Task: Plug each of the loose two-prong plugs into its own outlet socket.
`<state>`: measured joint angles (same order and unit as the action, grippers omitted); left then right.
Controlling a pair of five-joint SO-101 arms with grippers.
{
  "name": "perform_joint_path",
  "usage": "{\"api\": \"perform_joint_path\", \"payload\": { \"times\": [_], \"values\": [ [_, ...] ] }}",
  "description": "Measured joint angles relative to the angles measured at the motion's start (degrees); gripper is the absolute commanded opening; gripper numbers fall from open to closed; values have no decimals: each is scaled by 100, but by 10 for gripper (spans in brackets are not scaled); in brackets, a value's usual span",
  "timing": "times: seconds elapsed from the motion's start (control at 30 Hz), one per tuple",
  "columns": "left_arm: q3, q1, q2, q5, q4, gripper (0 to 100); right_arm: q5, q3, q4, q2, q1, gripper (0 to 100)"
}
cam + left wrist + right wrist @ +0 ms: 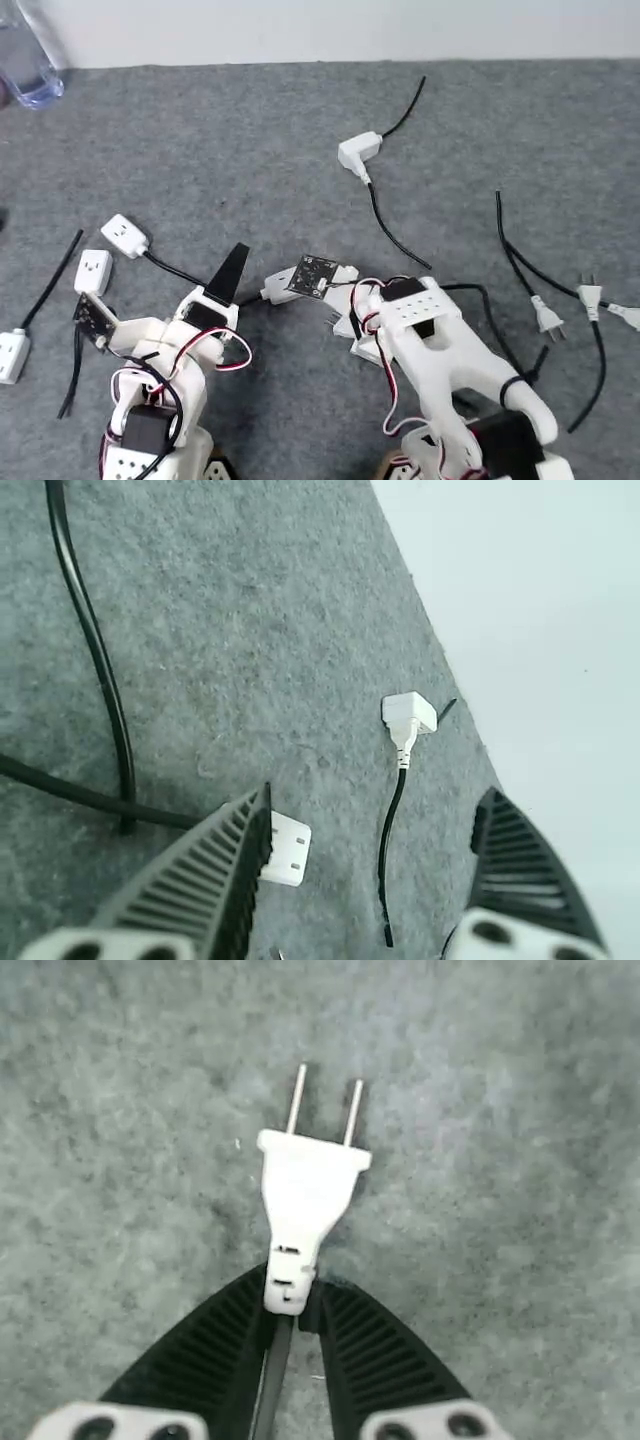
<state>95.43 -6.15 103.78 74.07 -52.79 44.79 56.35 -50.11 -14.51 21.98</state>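
- Grip: our right claw (295,1295) is pinching a white two-prong plug (305,1195) by its narrow tail, where the cord leaves it. The prongs point away from the claw over the grey desk (250,130). We cannot tell whether the plug's body touches the desk.
- Our left claw (370,875) stands spread and holds nothing. A slotted socket (285,848) lies just beside one of its fingers.
- We place the rest from the held plug:
  - A square socket (125,233) and a second square socket (93,270) lie on the left arm's side of it.
  - An angled socket (358,152) lies beyond it, away from both arms.
  - Three loose plugs lie well apart from it on the right arm's side.
- Risk one, as we judge it: the pinch sits far back on the tail, so a push against a socket face could make the plug pivot or slip in the claw.
- Risk two: no socket is held down. If we press the prongs in while the left claw is spread, the socket will likely slide across the desk instead of taking them.
- Risk three: if the prongs meet the slots slightly off line, they could bend or skate off.
- Risk four: the trailing cords could snag and drag neighbouring sockets.
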Motion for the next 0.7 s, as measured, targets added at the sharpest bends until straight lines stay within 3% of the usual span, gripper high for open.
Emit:
{"api": "perform_joint_path", "payload": {
  "times": [0.2, 0.47, 0.7],
  "values": [
    [0, -53, 0, 0, 0, 307, -193, 0, 9, 0, 0, 20],
    [0, -53, 0, 0, 0, 307, -255, -9, -255, -44, 70, 284],
    [0, -53, 0, 0, 0, 307, 132, -343, -1108, 35, 387, 289]
  ]
}}
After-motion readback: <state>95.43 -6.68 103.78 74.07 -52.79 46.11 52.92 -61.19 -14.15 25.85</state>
